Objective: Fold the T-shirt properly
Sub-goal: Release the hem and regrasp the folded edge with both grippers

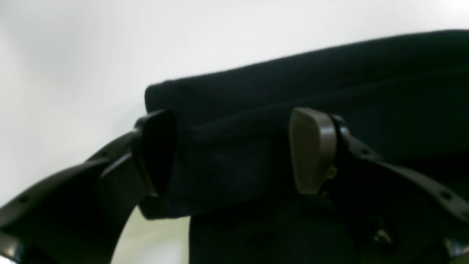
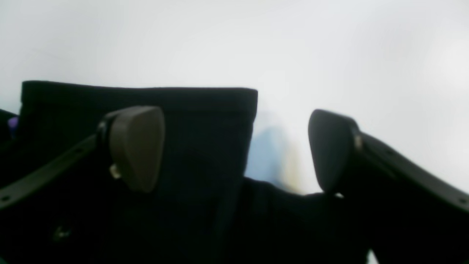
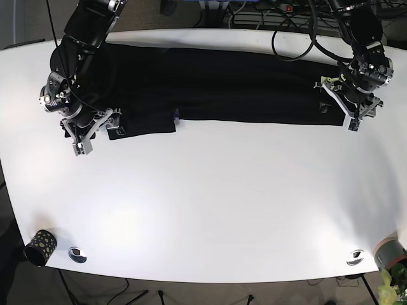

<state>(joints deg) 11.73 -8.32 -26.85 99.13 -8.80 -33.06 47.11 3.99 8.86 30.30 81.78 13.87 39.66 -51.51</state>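
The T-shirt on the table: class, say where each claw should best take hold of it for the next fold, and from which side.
Probably the two ends of the T-shirt, at its near edge. It lies flat as a long band across the table, so each open claw, left claw and right claw, could come in low from the table's bare near side and pinch the hem layers already between its fingers.

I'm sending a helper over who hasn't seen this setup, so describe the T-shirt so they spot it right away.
Look at the big white table; along its far edge, between the two robot arms, lies the T-shirt. It is a long black strip of cloth, the only dark fabric there, unlike the small cup at the near corner.
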